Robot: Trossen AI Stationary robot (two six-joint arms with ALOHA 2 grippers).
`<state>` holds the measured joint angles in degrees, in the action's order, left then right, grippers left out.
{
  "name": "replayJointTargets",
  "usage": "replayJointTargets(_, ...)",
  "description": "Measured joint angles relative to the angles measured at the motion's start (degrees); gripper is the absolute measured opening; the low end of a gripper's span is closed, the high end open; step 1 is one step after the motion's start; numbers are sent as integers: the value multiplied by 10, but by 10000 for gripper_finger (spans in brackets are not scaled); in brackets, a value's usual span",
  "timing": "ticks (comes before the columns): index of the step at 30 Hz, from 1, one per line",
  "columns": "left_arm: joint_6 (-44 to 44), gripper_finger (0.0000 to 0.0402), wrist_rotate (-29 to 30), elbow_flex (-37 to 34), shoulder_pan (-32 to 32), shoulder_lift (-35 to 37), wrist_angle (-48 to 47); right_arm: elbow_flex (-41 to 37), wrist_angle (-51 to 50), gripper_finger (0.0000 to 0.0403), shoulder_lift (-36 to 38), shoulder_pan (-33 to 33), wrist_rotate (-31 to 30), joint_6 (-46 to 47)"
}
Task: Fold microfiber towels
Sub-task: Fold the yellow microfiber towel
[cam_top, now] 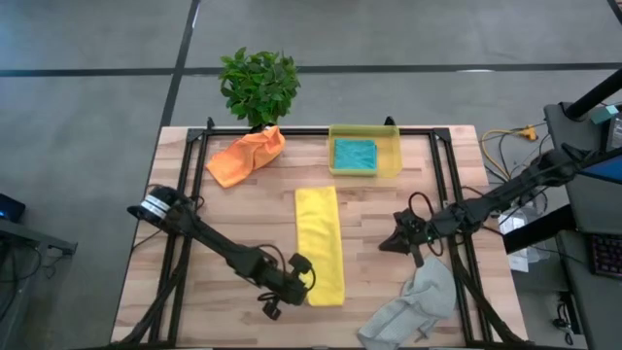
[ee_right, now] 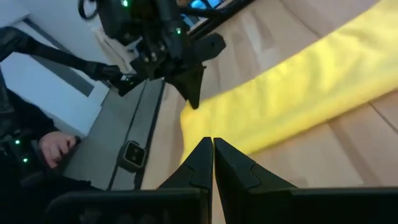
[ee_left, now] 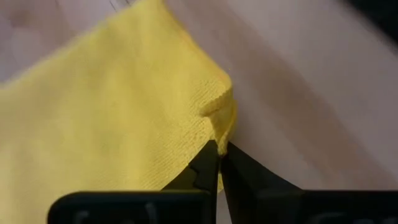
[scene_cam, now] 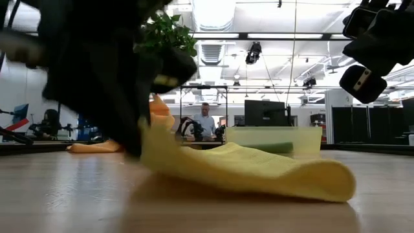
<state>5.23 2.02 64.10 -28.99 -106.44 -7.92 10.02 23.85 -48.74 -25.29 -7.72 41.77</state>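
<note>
The yellow towel (cam_top: 319, 243) lies mid-table, folded into a long strip running from near to far. My left gripper (cam_top: 303, 277) is at the strip's near left corner and is shut on it; the low view shows the gripper as a dark mass (scene_cam: 139, 129) beside the towel (scene_cam: 259, 168). My right gripper (cam_top: 397, 238) hovers to the right of the strip, shut and empty, with the towel (ee_right: 298, 93) ahead of it. The grey towel (cam_top: 413, 306) lies crumpled near right. The orange towel (cam_top: 245, 156) lies bunched far left. The teal towel (cam_top: 355, 153) lies folded in the bin. My left gripper pinches the yellow towel's near left corner (ee_left: 219, 127) between its two fingers, where two layers show at the edge. The fingers come from the table's left, slanting down. The corner (scene_cam: 152, 139) is raised a little; the rest of the strip lies on the table.
A translucent yellow bin (cam_top: 364, 175) stands at the far middle. A potted plant (cam_top: 259, 83) stands at the far edge. Black frame rails (cam_top: 447, 185) run along both sides of the table. A person (scene_cam: 206, 120) is in the room behind.
</note>
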Motion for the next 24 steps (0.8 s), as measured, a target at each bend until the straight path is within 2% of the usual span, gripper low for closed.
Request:
replayJointTargets(4, -57, 0, -5, -1, 5, 27, 6, 0, 109, 21, -85, -40, -73, -28)
replayJointTargets(8, -115, 0, -5, -16, 10, 46, 35, 0, 211, 59, -175, -62, -116, -55)
replayJointTargets(11, -150, 0, -6, -27, 12, 51, 60, 9, 261, 98, -241, -68, -116, -57)
replayJointTargets(17, -203, 0, -8, -50, 19, 52, 90, 100, 261, 173, -369, -93, -79, -117)
replayJointTargets(24, -295, 0, -6, -101, 33, 54, 206, 181, 260, 220, -483, -109, -77, -166)
